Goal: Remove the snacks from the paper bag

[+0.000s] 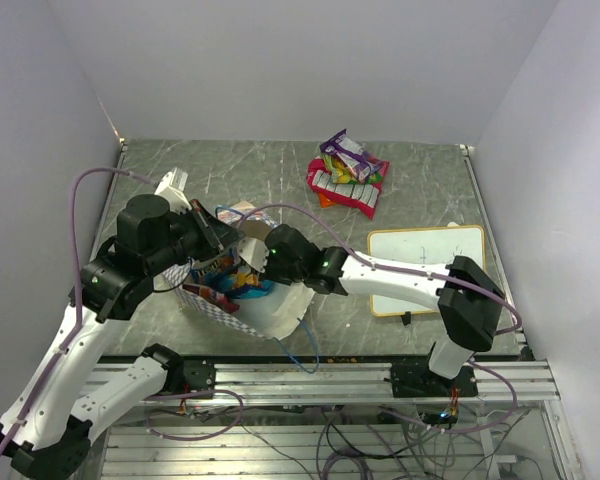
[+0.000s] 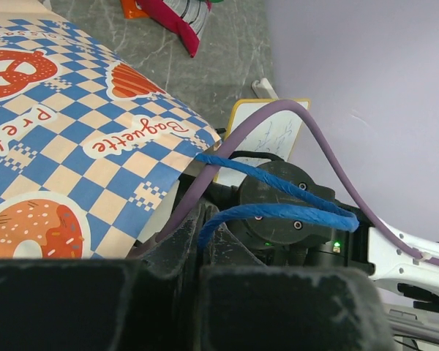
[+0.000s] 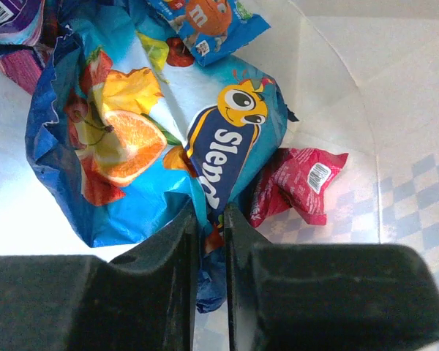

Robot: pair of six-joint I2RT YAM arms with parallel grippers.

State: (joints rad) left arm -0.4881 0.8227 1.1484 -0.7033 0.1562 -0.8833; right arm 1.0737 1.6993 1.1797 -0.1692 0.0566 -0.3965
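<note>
The paper bag (image 1: 280,310) is found toward the near-left corner of the tabletop (image 1: 420,190). Its blue string handle (image 2: 293,213) is pinched by the left hand (image 2: 199,256), fingers pressed together. Inside the bag, 1 blue fruit-printed packet (image 3: 132,131) is gripped by the right hand (image 3: 211,234), nearly shut on the foil, with a pink-red packet (image 3: 300,179) touching it. More snacks (image 1: 347,175) are piled by the far edge.

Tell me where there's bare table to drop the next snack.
Bare table lies beyond the paper bag, left of the snack pile; another patch sits between that pile and the whiteboard. Crowded at the bag, where both arms meet.
</note>
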